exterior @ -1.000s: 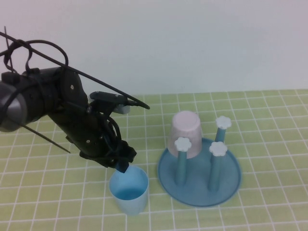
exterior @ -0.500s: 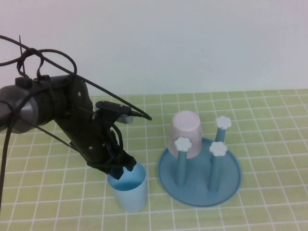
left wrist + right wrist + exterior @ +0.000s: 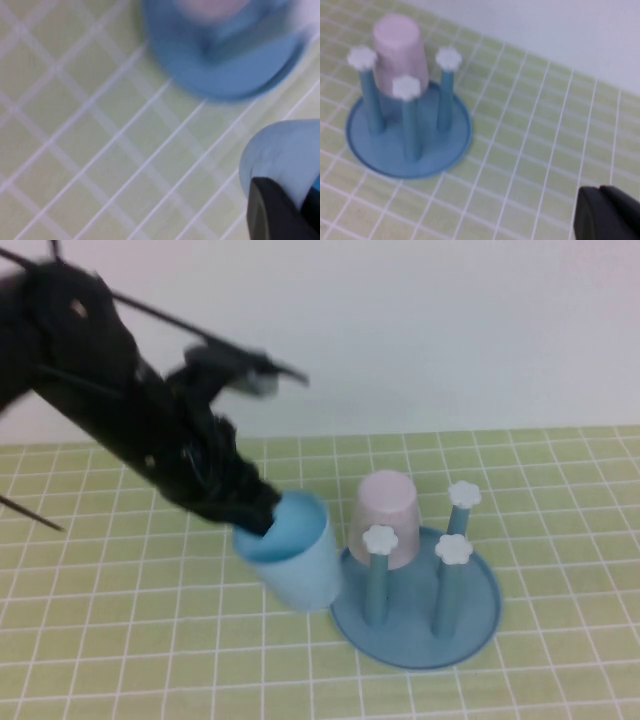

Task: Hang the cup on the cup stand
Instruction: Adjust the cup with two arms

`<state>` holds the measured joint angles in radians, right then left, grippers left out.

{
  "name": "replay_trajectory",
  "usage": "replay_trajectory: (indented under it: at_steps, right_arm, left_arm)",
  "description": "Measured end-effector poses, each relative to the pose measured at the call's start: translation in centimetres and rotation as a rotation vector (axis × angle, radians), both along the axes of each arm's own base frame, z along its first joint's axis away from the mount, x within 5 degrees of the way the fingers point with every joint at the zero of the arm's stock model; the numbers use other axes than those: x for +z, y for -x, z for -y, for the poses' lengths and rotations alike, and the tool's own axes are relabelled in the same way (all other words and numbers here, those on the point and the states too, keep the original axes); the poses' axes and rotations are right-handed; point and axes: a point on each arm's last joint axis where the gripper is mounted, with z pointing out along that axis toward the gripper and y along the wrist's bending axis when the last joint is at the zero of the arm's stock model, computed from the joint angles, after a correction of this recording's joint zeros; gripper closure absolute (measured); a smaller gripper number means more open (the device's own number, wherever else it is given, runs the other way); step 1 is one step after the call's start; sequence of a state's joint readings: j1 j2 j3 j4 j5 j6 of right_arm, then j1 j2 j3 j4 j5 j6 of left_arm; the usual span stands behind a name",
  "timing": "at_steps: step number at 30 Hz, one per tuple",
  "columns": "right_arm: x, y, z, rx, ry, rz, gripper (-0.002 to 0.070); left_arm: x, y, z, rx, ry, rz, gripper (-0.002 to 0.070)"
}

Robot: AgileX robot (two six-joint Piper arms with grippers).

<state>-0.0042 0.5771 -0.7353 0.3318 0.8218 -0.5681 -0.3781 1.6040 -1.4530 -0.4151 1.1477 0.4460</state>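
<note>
Your left gripper [image 3: 255,518] sits at the far-left rim of the cup [image 3: 295,558], clamped on it, with the cup raised off the table [image 3: 120,640] and tilted. The cup lies just left of the stand [image 3: 415,612], close to its base edge. On the stand, an upturned second cup [image 3: 385,520] covers the rear-left peg; three bare pegs stand before and right of it. Your right gripper [image 3: 607,215] is closed, well to the stand's right.

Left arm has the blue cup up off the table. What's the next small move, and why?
Probably carry the cup rightward and start tipping it over. The left gripper is shut on its rim, mouth up; the cup stand has free pegs. The right gripper is moving.
</note>
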Motion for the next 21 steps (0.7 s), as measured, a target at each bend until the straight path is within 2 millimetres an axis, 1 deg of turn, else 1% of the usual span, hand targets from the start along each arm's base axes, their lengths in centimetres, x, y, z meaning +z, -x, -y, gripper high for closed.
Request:
replay_trajectory:
  at_steps: [2,4,5,7,8,9,13,14,15,16,17,18,19,21]
  right_arm:
    - [1.4,0.2,-0.3,0.034,0.0,0.051,0.0673]
    - [2.4,0.6,-0.7,0.1,0.002,0.087,0.0645]
    - [2.7,0.7,-1.0,0.135,0.005,0.092,0.0624]
    - [3.2,0.8,-1.6,0.218,0.001,0.104,0.0549]
    - [3.3,0.8,-1.8,0.25,-0.012,0.108,0.0508]
    - [3.4,0.7,-2.1,0.281,-0.022,0.109,0.0449]
    - [3.1,0.0,-2.5,0.353,-0.025,0.079,0.015]
    - [3.0,-0.2,-2.6,0.365,-0.022,0.069,0.0092]
    - [2.9,-0.4,-2.6,0.375,-0.021,0.059,0.006]
    - [2.8,-0.6,-2.7,0.387,-0.014,0.048,0.0034]
    - [2.6,-0.8,-2.7,0.398,-0.01,0.034,0.0016]
    - [2.5,-1.0,-2.7,0.409,-0.007,0.023,0.0007]
    - [2.3,-1.1,-2.8,0.426,-0.002,0.009,-0.0001]
    - [2.0,-1.3,-2.9,0.467,0.011,-0.014,-0.0008]
  left_arm:
    - [3.1,1.0,0.3,-0.004,0.106,0.046,0.0675]
    - [5.6,1.9,1.1,-0.014,0.234,0.073,0.0675]
    - [6.4,2.2,1.6,-0.025,0.283,0.081,0.0663]
    - [7.4,3.0,2.9,-0.065,0.344,0.082,0.0675]
    - [7.6,3.5,3.7,-0.093,0.36,0.08,0.0675]
    - [7.7,4.1,4.5,-0.13,0.367,0.08,0.0675]
    - [7.7,6.8,7.8,-0.281,0.382,0.083,0.0675]
    - [7.8,7.1,8.4,-0.29,0.392,0.096,0.0675]
    - [7.7,7.6,9.1,-0.305,0.404,0.098,0.0675]
    - [8.4,8.6,9.5,-0.329,0.43,0.111,0.0664]
    - [8.6,8.8,10.1,-0.31,0.483,0.104,0.0675]
    - [8.5,8.9,10.6,-0.314,0.493,0.101,0.0664]
    - [8.0,8.6,11.0,-0.322,0.469,0.102,0.0675]
    - [7.8,8.8,11.7,-0.326,0.48,0.102,0.0675]
